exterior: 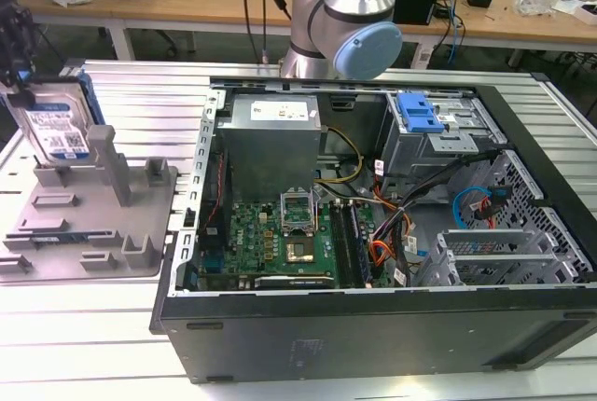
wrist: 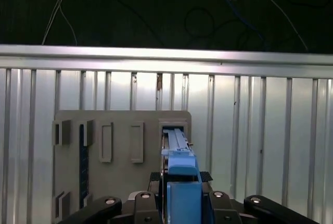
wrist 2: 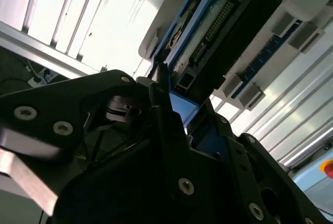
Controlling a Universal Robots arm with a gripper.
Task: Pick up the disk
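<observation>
The disk (exterior: 58, 131), silver with a white-and-blue label and blue side rails, stands upright on edge at the exterior view's far left. Its lower edge is at the slot of the grey plastic fixture (exterior: 93, 224); I cannot tell whether it still touches. My gripper (exterior: 22, 91) comes down from above and is shut on the disk's upper end. In the first wrist view the gripper (wrist: 181, 206) clamps the disk's blue rail (wrist: 181, 182) from both sides, above the fixture (wrist: 119, 146). The second wrist view shows the disk's connector side (wrist 2: 218, 31) past the dark gripper body (wrist 2: 156, 172).
An open computer case (exterior: 373, 233) lies to the exterior view's right of the fixture, with a blue-fronted drive cage (exterior: 420, 117) and the arm's base (exterior: 350, 19) behind it. The ribbed metal table (exterior: 93, 345) ends just past the fixture, over a dark floor with cables (wrist: 156, 5).
</observation>
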